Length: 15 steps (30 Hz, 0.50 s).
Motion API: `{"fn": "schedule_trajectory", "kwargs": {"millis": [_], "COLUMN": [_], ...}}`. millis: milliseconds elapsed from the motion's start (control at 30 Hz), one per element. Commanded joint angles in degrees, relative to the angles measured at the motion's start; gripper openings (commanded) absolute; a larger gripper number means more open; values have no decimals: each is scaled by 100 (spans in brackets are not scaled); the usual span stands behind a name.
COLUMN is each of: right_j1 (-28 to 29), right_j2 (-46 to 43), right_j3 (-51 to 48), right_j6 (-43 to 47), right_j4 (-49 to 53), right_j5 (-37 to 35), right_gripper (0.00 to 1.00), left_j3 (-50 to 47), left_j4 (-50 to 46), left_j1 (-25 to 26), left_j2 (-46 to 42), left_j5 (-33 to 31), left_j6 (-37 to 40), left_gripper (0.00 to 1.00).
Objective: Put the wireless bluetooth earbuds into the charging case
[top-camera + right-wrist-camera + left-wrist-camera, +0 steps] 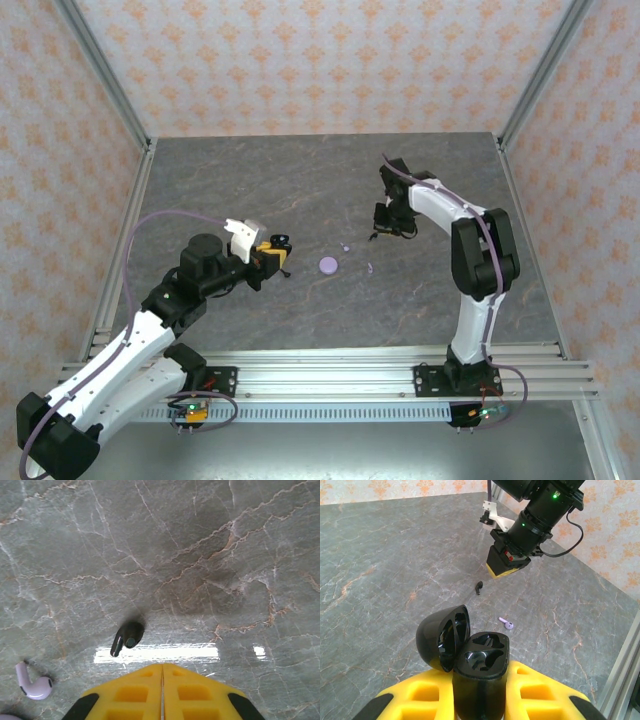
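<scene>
The black charging case [481,667] stands upright between the yellow fingers of my left gripper [480,676], which is shut on it. Its lid [441,637] is swung open to the left and both sockets are empty. A black earbud [128,636] with a short stem lies on the table, just ahead and to the left of my right gripper [162,669]. That gripper is shut, pads together, with nothing between them. From the left wrist, the same black earbud [478,587] lies below the right gripper [506,569]. A lavender earbud [508,624] lies nearer the case.
A round lavender disc [329,265] sits mid-table between my left gripper [272,250] and my right gripper [384,230], with lavender earbuds [346,248] beside it. The grey marbled table [300,180] is bounded by metal frame posts and a front rail [330,365].
</scene>
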<state>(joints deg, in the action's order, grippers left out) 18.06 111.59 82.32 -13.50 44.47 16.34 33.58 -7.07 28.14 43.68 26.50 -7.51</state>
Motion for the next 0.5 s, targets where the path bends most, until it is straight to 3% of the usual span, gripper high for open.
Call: {"fn": "schedule_trajectory", "kwargs": {"millis": [0,467], "right_j1": [4,4], "right_j2": [213,702], "right_j3": [49,371], "right_j6": [-131,-195], "right_j4": [84,-18], "right_j5": [-195,-52], "right_gripper": [8,7], "left_j3": [122,149], "left_j4": [87,57], "left_j1": [35,34], "left_j2": [17,35], "left_j5": [-66,-75], "left_j6": [-8,1], "left_gripper": [11,11]}}
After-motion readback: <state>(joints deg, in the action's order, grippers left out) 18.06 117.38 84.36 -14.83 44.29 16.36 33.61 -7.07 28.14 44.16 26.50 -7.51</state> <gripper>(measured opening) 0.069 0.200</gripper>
